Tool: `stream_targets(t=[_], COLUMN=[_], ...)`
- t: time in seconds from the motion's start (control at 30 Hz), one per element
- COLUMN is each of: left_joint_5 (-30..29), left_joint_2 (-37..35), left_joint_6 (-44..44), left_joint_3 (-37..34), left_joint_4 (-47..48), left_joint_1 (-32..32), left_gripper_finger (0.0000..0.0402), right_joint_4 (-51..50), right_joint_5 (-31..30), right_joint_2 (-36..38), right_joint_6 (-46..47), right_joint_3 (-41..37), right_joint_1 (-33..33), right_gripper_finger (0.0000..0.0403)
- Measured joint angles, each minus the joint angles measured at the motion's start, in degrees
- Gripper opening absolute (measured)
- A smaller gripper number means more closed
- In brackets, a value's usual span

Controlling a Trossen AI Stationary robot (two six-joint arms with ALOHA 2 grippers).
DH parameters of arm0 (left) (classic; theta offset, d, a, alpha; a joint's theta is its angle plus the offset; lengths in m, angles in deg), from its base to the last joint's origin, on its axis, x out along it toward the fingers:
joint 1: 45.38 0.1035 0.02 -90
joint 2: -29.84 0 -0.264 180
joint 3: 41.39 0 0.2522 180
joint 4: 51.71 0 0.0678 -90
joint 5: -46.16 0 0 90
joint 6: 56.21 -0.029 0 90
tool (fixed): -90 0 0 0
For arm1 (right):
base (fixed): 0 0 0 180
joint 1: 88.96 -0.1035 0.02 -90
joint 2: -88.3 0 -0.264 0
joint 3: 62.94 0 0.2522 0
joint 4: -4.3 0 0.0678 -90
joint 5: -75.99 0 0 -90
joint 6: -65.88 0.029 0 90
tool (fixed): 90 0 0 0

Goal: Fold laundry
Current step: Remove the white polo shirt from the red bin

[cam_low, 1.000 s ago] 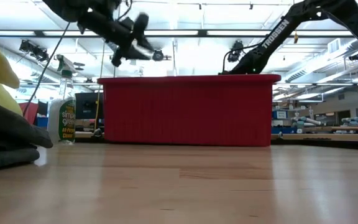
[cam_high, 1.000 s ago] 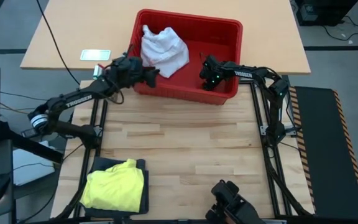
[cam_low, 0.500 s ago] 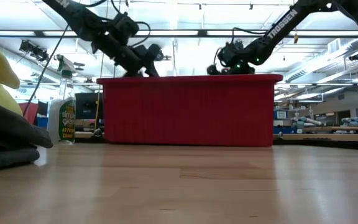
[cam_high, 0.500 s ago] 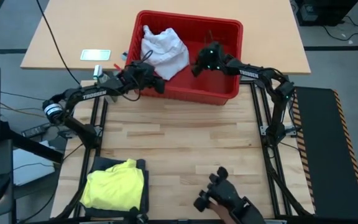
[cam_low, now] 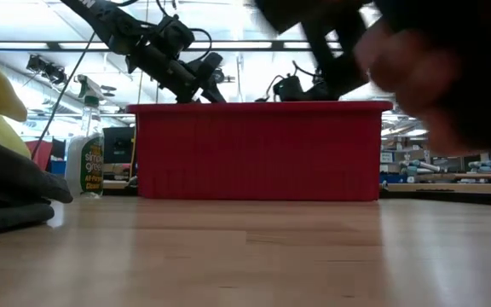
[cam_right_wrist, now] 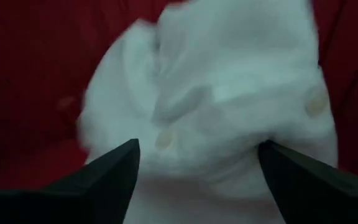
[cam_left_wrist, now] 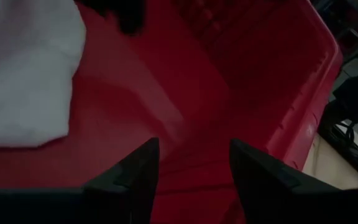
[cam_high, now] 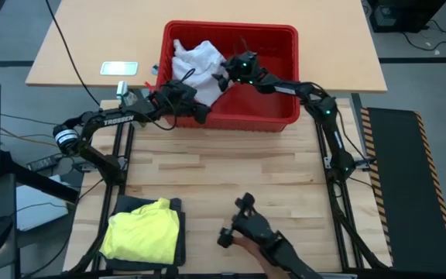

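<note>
Both grippers at the red basket [cam_high: 281,77]
Right gripper [cam_high: 224,76], fingers spread, faces the white garment [cam_high: 196,60]; left gripper [cam_high: 200,114], fingers parted, empty, over the basket rim

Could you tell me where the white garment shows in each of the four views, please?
High view: the white garment lies in the left part of the red basket.
Low view: not in it; the basket's wall hides it.
Left wrist view: a white mass on the basket's floor.
Right wrist view: fills the picture ahead of the open jaws.
Shared landmark: the red basket.
</note>
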Motion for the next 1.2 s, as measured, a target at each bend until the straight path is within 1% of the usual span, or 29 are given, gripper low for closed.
stream_targets(t=[0.07, 0.13, 0.2, 0.27, 0.33, 0.37, 0.47, 0.5, 0.53, 0.6, 0.7, 0.77, 0.93, 1.07, 1.2], left_joint_5=[0.3, 0.2, 0.2, 0.1, 0.0, 0.0, 0.0, 0.0, 0.2, 0.4, -0.8, -2.1, -3.6, -5.7, -5.9], left_joint_2=[0.0, 0.0, 0.0, 0.0, 0.0, 0.0, -0.4, -0.7, -1.0, -2.1, -4.1, -5.5, -10.5, -13.4, -15.5], left_joint_6=[0.0, 0.2, 1.2, 2.8, 4.0, 4.0, 3.4, 3.0, 2.5, 0.7, -2.2, -2.9, -5.4, -9.4, -10.2], left_joint_3=[0.0, 0.0, 0.0, -0.1, -0.1, -0.1, -0.1, -0.2, -0.2, -0.2, -0.5, -0.7, -0.4, -0.4, -0.3], left_joint_4=[0.0, 0.0, 0.0, 0.1, 0.2, 0.2, 0.2, 0.3, 0.4, 0.8, 1.9, 2.6, 0.7, -0.5, -2.0], left_joint_1=[0.0, 0.0, 0.1, 0.2, 0.2, 0.2, 0.5, 0.7, 1.1, 2.0, 3.9, 5.2, 7.9, 8.1, 6.3], left_gripper_finger=[0.0197, 0.0197, 0.0197, 0.0197, 0.0197, 0.0197, 0.0197, 0.0197, 0.0197, 0.0197, 0.0197, 0.0197, 0.0197, 0.0197, 0.0197], right_joint_4=[-1.5, -3.0, -5.7, -10.1, -14.7, -16.9, -24.6, -26.4, -27.7, -29.2, -31.3, -31.8, -32.2, -33.3, -37.6], right_joint_5=[-2.2, -3.4, -4.0, -5.0, -6.1, -6.3, -5.6, -4.6, -3.8, -3.6, -3.4, -2.9, -0.9, 0.8, 2.6], right_joint_2=[-2.5, -5.4, -8.3, -10.5, -12.1, -12.7, -13.6, -13.5, -12.9, -11.1, -6.5, -2.8, 7.8, 15.7, 22.3], right_joint_6=[1.0, 1.8, 2.7, 3.0, 3.0, 3.0, 5.0, 5.2, 5.3, 5.8, 4.7, 3.1, -0.7, -2.1, -2.4], right_joint_3=[4.6, 8.9, 12.6, 16.4, 19.9, 21.3, 24.0, 24.3, 24.4, 24.4, 24.5, 24.5, 24.5, 24.7, 24.7], right_joint_1=[-0.1, 0.0, 0.0, -0.1, -0.1, -0.2, -0.1, 0.0, 0.2, 0.3, 0.6, 0.9, 1.2, 1.2, 1.2], right_gripper_finger=[0.0340, 0.0338, 0.0323, 0.0291, 0.0238, 0.0203, 0.0076, 0.0041, 0.0027, 0.0025, 0.0023, 0.0023, 0.0023, 0.0023, 0.0023])
